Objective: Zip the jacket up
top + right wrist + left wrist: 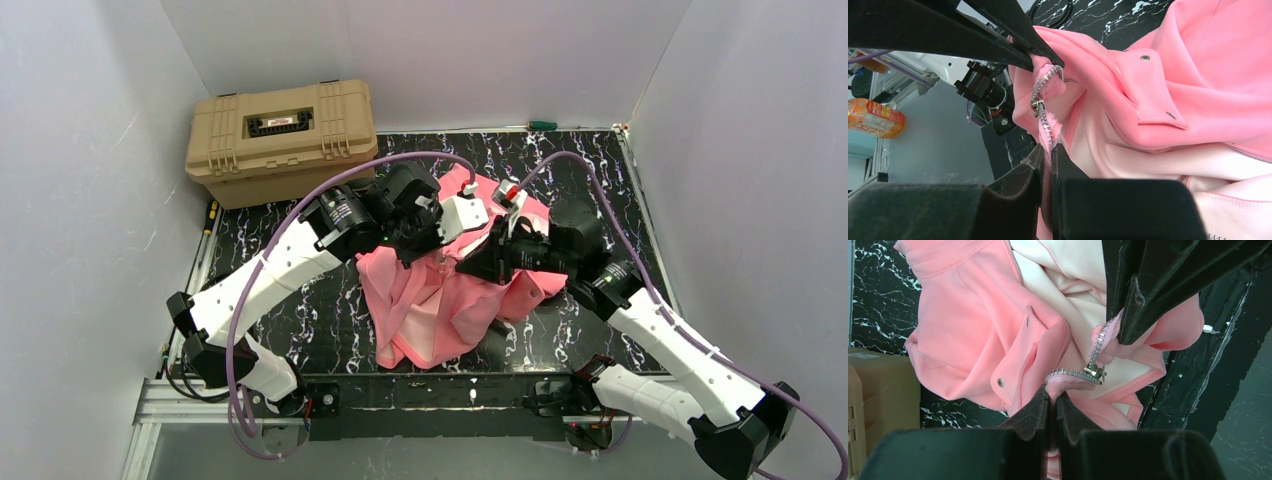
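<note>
The pink jacket [440,300] lies in a crumpled heap in the middle of the black bench [300,330], between the two arms. Its front is open and the pale inside shows.

The left arm comes up from the near left corner. It bends at the elbow and reaches to the right, over the jacket. The right arm comes up from the near right corner. It bends too and reaches to the left. The two wrists point at each other and meet close together above the jacket.

The left pincer [1052,396] is closed. It pinches the edge of the jacket right by the zipper teeth. The right pincer [1048,150] is closed too, and it pinches the strip of zipper teeth on the jacket. The small metal zipper slider [1095,372] sits on the teeth between the two pincers, near both of them. A pocket flap [1018,365] with a round snap hangs beside the zipper.

A tan case [282,140] stands at the far left corner, apart from the jacket.
</note>
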Motion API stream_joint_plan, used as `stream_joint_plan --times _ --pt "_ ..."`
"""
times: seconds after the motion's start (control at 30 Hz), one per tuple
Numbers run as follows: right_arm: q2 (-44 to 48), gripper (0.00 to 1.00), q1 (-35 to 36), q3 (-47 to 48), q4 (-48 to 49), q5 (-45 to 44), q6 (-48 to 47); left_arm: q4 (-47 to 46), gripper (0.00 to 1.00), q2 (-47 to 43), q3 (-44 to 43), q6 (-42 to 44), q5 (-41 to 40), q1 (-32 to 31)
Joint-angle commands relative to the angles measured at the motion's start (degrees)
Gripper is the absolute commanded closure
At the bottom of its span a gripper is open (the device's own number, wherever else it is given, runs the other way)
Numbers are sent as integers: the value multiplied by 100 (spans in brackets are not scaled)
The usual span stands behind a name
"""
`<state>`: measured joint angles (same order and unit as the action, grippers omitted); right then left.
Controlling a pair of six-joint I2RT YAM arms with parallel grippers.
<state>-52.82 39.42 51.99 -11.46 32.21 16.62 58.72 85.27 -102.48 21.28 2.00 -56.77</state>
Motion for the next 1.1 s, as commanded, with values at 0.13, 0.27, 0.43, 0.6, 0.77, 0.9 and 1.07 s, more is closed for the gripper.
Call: stream_joint_plan --times 0.13,0.27,0.43,0.6,0.77,0.9,1.07 --pt "256 99 -81 57 420 -95 209 -34 100 -252 50 78 -94 -89" --pt "245 99 -92 67 280 121 71 -35 100 -266 52 81 -114 -94" --pt "106 99 -96 267 -557 337 -518 -79 100 -261 -11 43 -349 -94" --pt "-21 99 -94 265 -850 435 -655 -93 100 -226 -62 -67 -399 -91" --pt "37 99 -94 99 -168 511 -328 -121 100 -213 -38 -148 -443 -92" --pt "-13 99 -92 -14 262 620 -75 -164 100 -196 -27 -214 -509 -98" --pt "116 99 -97 -304 1050 883 363 -246 100 -203 81 -361 -568 -92"
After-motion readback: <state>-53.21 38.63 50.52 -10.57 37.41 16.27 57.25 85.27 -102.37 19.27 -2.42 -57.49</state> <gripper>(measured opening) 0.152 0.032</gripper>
